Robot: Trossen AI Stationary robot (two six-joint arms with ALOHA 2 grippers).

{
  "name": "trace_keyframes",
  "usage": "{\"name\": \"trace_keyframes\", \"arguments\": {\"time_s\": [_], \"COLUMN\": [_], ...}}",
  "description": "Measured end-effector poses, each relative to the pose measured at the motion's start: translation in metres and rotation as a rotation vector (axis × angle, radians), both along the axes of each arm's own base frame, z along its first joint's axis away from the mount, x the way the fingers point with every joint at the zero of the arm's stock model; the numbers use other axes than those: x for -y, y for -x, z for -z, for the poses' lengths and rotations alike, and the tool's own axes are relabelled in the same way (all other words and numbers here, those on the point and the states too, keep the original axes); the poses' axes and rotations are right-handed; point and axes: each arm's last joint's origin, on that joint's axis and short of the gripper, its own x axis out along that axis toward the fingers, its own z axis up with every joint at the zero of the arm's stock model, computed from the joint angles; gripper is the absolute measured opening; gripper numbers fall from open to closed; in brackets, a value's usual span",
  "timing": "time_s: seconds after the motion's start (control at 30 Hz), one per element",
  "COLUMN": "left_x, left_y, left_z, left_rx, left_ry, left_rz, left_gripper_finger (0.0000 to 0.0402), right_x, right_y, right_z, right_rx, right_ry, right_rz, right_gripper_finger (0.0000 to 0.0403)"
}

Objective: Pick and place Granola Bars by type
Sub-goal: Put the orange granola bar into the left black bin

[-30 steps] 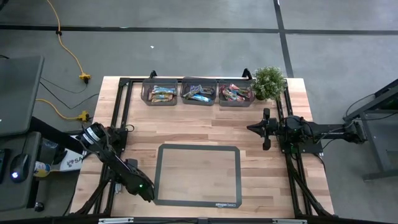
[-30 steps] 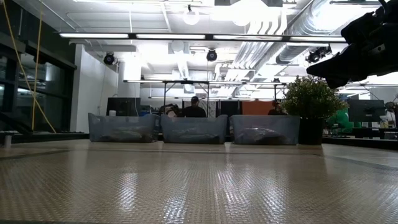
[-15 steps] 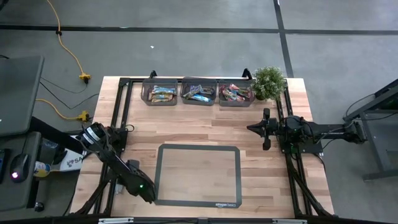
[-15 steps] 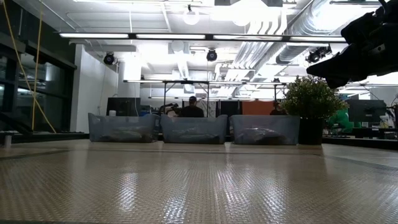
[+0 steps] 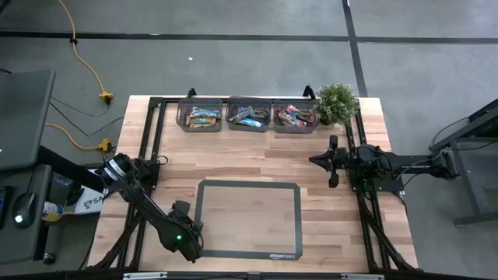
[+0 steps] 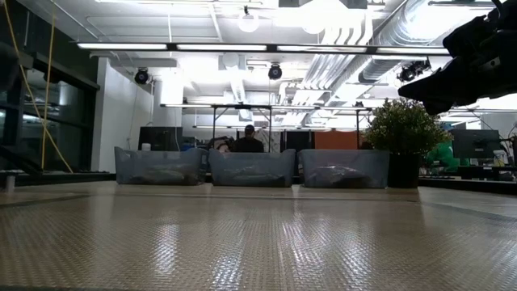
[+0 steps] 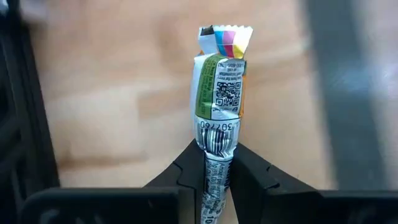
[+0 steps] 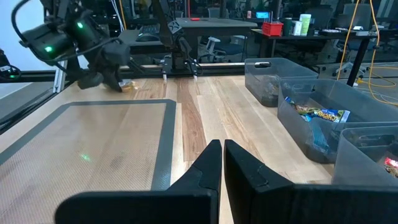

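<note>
Foil-wrapped and green-and-white, one granola bar [image 7: 219, 93] is pinched by its lower end between the fingers [image 7: 186, 171] of the left tool [image 5: 181, 233], which stands over the near left corner of the wooden surface [image 5: 249, 159], at the edge of the dark-framed mat [image 5: 247, 220]. The step in hand is judged to be the carry: a bar is gripped and not yet placed. The next move calls for carrying the bar onto the mat and setting it down there. The right tool [image 8: 221, 158], fingers pressed together and holding nothing, waits over the right side of the surface. Farther off, the remaining bars [image 5: 247, 118] lie in the bins beside a potted plant [image 5: 336, 101]. The held bar's printed front is turned from the camera, so only barcode and seam show. In the low view the bin contents are indistinct, and the left tool is absent from it.
</note>
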Motion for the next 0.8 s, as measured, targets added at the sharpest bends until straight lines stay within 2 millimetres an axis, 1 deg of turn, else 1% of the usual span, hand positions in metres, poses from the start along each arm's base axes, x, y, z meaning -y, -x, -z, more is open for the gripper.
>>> {"name": "trace_keyframes", "arguments": {"time_s": [0.1, 0.27, 0.37, 0.53, 0.8], "left_x": [0.000, -0.002, -0.003, -0.007, -0.019], "left_y": [-0.004, -0.004, -0.006, -0.008, -0.009], "left_z": [-0.011, -0.029, -0.043, -0.070, -0.116], "left_rx": [0.052, 0.045, 0.109, 0.276, 0.651], "left_ry": [-0.082, -0.188, -0.231, -0.291, -0.432], "left_rz": [0.023, 0.025, 0.055, 0.106, 0.186], "left_gripper_finger": [0.0055, 0.0055, 0.0055, 0.0055, 0.0055], "right_x": [0.000, 0.000, 0.000, 0.000, 0.000], "right_y": [0.000, 0.000, 0.000, 0.000, 0.000], "right_z": [0.000, 0.000, 0.000, 0.000, 0.000], "right_rx": [0.000, 0.000, 0.000, 0.000, 0.000], "right_ry": [0.000, 0.000, 0.000, 0.000, 0.000], "right_rz": [0.000, 0.000, 0.000, 0.000, 0.000], "right_gripper_finger": [0.0002, 0.0002, 0.0002, 0.0002, 0.0002]}}
